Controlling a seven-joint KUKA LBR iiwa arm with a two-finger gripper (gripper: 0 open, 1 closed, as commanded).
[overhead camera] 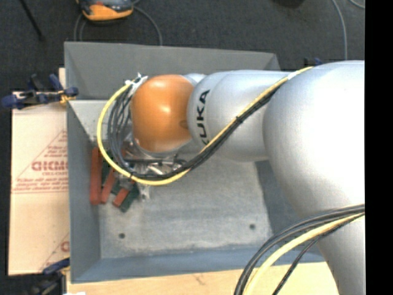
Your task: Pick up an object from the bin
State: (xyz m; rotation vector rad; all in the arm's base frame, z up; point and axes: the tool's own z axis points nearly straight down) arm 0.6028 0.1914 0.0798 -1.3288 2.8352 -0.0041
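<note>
Pincer (139, 185), state impossible to tell, sits beside red and green pieces (113, 189) by left wall of bin (196, 223).

Here's the thick silver-white KUKA iiwa arm (258, 121), coming in from three o'clock. Its broad rounded link bulks large at four o'clock, and a slimmer link with black KUKA lettering runs on toward nine o'clock. At the tip sits the glossy orange dome-shaped wrist cover (161, 112), just left of centre at about ten o'clock. The yellow and black cables (107, 128) loop round the dome's nine o'clock side, sweep under it and ride back along the arm toward two o'clock. At the dome's six o'clock the grey metal gripper (144, 171) peeks out, pointing downward and largely hidden beneath the cover.
</note>
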